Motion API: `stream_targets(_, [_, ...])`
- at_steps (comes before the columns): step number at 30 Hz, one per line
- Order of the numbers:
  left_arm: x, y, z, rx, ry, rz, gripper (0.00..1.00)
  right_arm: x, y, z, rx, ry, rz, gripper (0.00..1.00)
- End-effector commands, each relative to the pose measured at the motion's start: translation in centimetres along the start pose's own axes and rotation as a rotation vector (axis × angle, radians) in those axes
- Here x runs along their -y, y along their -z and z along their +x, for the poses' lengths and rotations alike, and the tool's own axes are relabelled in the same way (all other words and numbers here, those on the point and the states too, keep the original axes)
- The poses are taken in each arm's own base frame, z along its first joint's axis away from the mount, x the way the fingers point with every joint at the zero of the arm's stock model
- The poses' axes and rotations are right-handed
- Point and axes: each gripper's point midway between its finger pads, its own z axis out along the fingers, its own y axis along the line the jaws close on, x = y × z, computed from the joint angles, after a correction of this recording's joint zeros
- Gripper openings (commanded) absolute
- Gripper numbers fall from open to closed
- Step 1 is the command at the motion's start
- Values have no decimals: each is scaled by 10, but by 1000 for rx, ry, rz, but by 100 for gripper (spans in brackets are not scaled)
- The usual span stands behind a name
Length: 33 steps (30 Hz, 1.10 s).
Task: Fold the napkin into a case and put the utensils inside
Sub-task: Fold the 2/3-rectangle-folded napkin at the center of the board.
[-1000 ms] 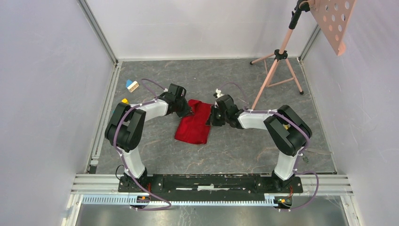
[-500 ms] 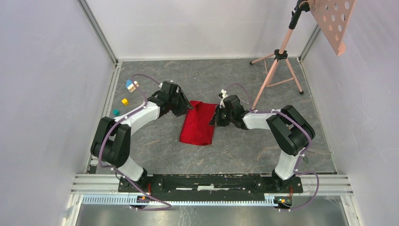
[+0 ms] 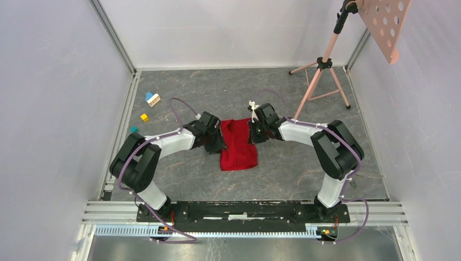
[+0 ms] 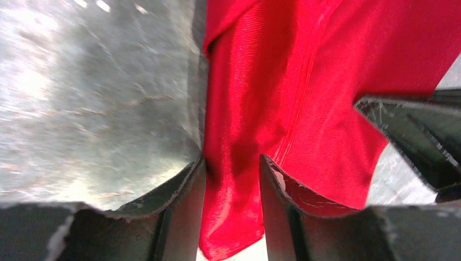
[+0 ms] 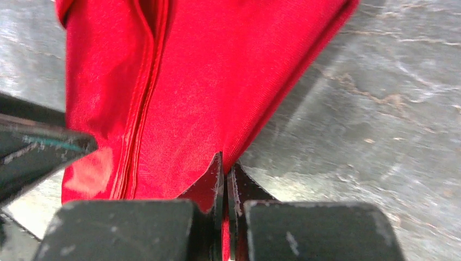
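The red napkin (image 3: 238,145) lies folded into a narrow upright strip on the grey tabletop, between the two grippers. My left gripper (image 3: 216,140) is at its left edge; in the left wrist view its fingers stand apart (image 4: 232,168) with the red cloth (image 4: 304,81) lying in the gap, not pinched. My right gripper (image 3: 254,132) is at the strip's upper right edge; in the right wrist view it is shut (image 5: 224,163) on the napkin's edge (image 5: 206,76). No utensils are in view.
Small toy blocks lie at the back left: a blue-and-cream one (image 3: 153,98), a yellow one (image 3: 144,117) and a teal one (image 3: 133,129). A pink tripod stand (image 3: 321,70) stands at the back right. A metal rail (image 3: 122,125) runs along the left side.
The napkin has shifted to the right and become a straighter strip. The left gripper has moved nearer along its left edge, and the right gripper has moved slightly right with the cloth.
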Motion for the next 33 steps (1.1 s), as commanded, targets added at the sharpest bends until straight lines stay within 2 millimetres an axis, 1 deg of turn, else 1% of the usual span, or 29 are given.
stream_targets(1, [15, -9, 17, 7, 36, 42, 47, 24, 20, -4, -51, 114, 165, 0])
stream_targets(4, [19, -9, 28, 14, 69, 57, 42, 30, 31, -5, -63, 160, 233, 1])
stream_targets(6, [24, -5, 31, 32, 69, 68, 41, 33, 37, -7, -58, 191, 283, 1])
stream_targets(8, [27, 2, 30, 46, 67, 82, 41, 32, 40, -7, -58, 220, 315, 0])
stream_targets(11, [35, 16, 22, 66, 60, 118, 43, 30, 40, -9, -52, 242, 328, 0])
stream_targets(13, [49, 27, 14, 65, 48, 176, 43, 29, 41, -10, -45, 254, 338, 0])
stream_targets(15, [64, 34, 5, 48, 24, 224, 40, 28, 42, -13, -37, 263, 341, 1])
stream_targets(17, [77, 34, -5, 39, 16, 255, 36, 27, 45, -16, -25, 269, 339, 0])
stream_targets(20, [91, 25, -20, 33, 29, 291, 30, 23, 47, -21, -5, 272, 329, 0])
stream_targets(22, [98, 15, -29, 30, 41, 307, 29, 19, 48, -22, 5, 273, 313, 0])
stream_targets(27, [115, -10, -36, -27, 37, 330, 25, 11, 42, -19, 38, 236, 231, 0])
stream_targets(29, [112, -18, -39, -22, 30, 302, 24, 9, 42, -22, 64, 225, 221, 0])
stream_targets(33, [99, -37, -44, -12, 22, 235, 21, 11, 44, -26, 80, 229, 238, 0])
